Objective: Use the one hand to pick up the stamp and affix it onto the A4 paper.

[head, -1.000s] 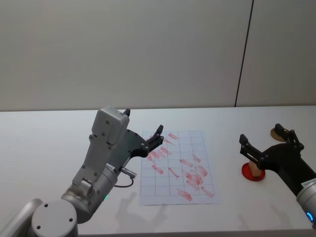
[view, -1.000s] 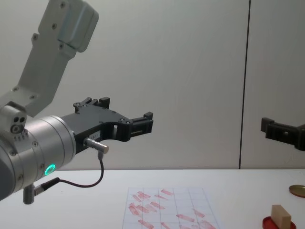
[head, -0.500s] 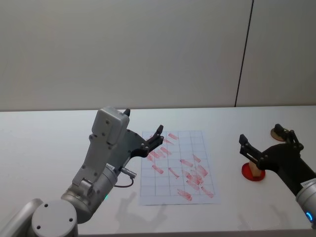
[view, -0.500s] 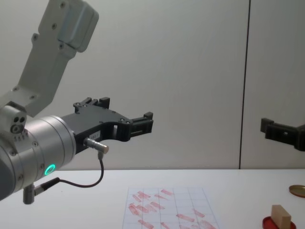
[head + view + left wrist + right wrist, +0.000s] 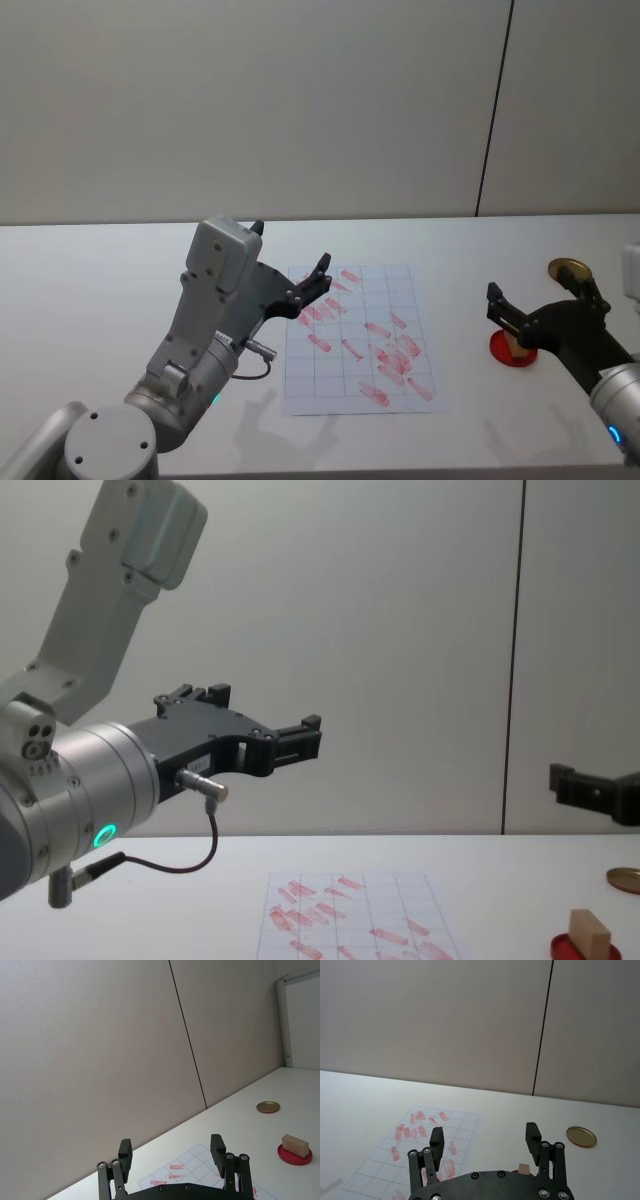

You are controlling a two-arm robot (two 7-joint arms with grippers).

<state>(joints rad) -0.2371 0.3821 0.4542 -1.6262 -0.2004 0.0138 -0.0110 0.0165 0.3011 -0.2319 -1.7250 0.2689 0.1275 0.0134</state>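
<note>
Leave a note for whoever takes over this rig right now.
Right gripper: open, hovering above the small tan wooden stamp, not touching it.
Left gripper: open, idle, raised near the left edge of the white gridded A4 paper.
Stamp stands on the round red dish, right of the paper.
Done: approach only; paper already bears red marks.
Left: grasp stamp, press onto paper.

Head view looks steeply down on the white gridded A4 paper (image 5: 400, 285); chest view looks low across it; both wrist views share it, obliquely.
</note>
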